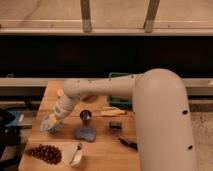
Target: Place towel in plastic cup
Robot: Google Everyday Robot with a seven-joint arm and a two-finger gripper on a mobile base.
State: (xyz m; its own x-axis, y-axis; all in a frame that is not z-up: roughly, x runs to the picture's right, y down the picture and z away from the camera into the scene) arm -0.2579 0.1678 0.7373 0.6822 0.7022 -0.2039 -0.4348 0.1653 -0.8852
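Observation:
My gripper (50,122) hangs low over the table's left edge, at the end of the white arm that reaches in from the right. It is opening to let go of the towel (48,120), a small pale lump at its tip. Right under it sits the plastic cup (54,129), blue-grey, short and mostly covered by the gripper. Whether the towel touches the cup's inside is hidden.
A shiny metal cup (86,116) stands right of the gripper, with a blue sponge (86,133) in front of it. Dark grapes (45,152) and a white mug (74,155) lie near the front edge. A yellow item (113,112), small black items (116,125) and a green box (120,77) lie further right.

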